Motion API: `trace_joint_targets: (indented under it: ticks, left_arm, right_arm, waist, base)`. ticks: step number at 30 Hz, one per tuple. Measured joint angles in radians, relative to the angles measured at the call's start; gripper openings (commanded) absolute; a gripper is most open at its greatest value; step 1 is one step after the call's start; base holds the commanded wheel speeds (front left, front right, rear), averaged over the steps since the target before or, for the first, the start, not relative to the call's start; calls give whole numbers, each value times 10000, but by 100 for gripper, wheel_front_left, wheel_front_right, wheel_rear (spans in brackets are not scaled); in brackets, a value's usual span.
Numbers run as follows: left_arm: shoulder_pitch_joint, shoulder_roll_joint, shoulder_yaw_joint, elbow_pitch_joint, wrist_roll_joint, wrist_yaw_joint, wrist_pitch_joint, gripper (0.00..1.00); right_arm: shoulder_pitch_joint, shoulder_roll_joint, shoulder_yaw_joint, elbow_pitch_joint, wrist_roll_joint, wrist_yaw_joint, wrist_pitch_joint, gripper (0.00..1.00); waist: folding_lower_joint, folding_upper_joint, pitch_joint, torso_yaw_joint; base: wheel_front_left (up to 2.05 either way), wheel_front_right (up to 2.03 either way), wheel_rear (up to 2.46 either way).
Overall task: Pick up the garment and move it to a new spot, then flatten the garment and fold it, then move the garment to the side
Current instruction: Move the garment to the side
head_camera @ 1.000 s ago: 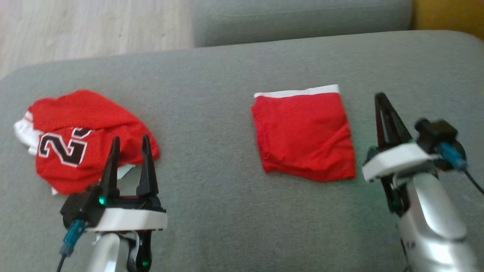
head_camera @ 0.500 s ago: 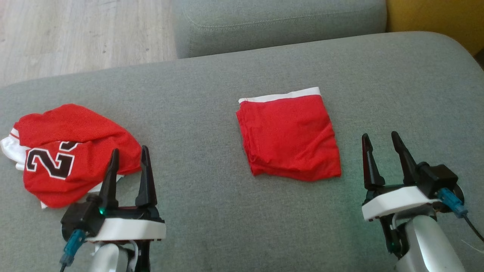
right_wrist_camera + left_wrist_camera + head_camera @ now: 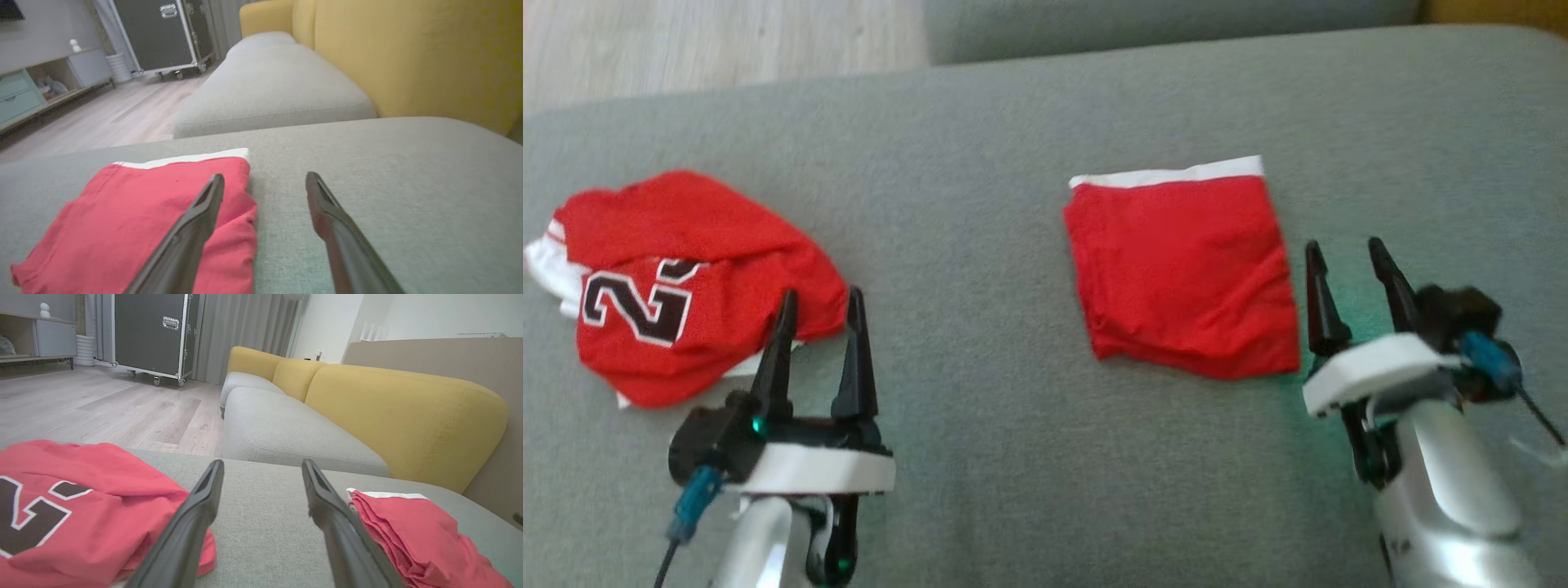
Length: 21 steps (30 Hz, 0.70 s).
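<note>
A folded red garment with a white band along its far edge lies flat on the grey sofa cushion, right of centre. The same folded garment lies low and left in the right wrist view, and as the folded garment at the right in the left wrist view. My right gripper stands open just off its right edge, holding nothing. A crumpled red jersey with a black-and-white number lies at the left. My left gripper is open beside that jersey's near right corner, empty.
The cushion's far edge drops to a wooden floor at upper left. Another grey cushion and a yellow backrest lie beyond. A black wheeled case and a low shelf unit stand across the room.
My right gripper went from shut to open beside the folded garment's right edge. The head camera has shifted, so the whole picture moved. The left gripper stays open by the jersey.
</note>
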<state>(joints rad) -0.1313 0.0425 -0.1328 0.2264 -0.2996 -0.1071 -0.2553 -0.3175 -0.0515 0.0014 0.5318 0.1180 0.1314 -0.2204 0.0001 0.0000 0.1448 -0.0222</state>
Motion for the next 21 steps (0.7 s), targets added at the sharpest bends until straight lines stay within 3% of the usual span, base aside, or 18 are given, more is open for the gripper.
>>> trace_joint_targets:
  ticks: [7, 16, 17, 18, 19, 21]
  left_arm:
    - [-652, 2, -268, 255, 132, -90, 0, 100]
    - [-921, 0, -428, 353, 132, -165, 0, 100]
    - [-921, 2, -424, 372, 132, -165, 0, 100]
    - [-921, 0, -424, 384, 132, -165, 0, 100]
    - [-921, 0, -420, 393, 132, -165, 0, 100]
    - [-916, 0, -385, 426, 132, -165, 0, 100]
  right_arm:
    - [-1791, -8, -190, 2414, 407, 0, 736, 100]
    - [-3011, -119, 88, 4464, 911, 0, 986, 100]
    - [-3127, -142, 161, 4638, 888, 0, 974, 89]
    - [-3211, -157, 219, 4788, 809, 0, 930, 6]
    - [-3273, -169, 274, 4924, 717, 0, 832, 0]
    - [-3294, -165, 416, 5156, 585, 0, 579, 0]
  waist:
    - [0, 0, 816, 645]
    - [-2, 0, 1160, 1250]
    - [-1, 0, 1140, 1266]
    - [-1, 0, 1115, 1272]
    - [-1, 0, 1084, 1268]
    - [-1, 0, 1000, 1230]
  base:
    - [0, 0, 0]
    - [0, 0, 0]
    - [0, 0, 0]
    - [0, 0, 0]
    - [0, 0, 0]
    - [0, 0, 0]
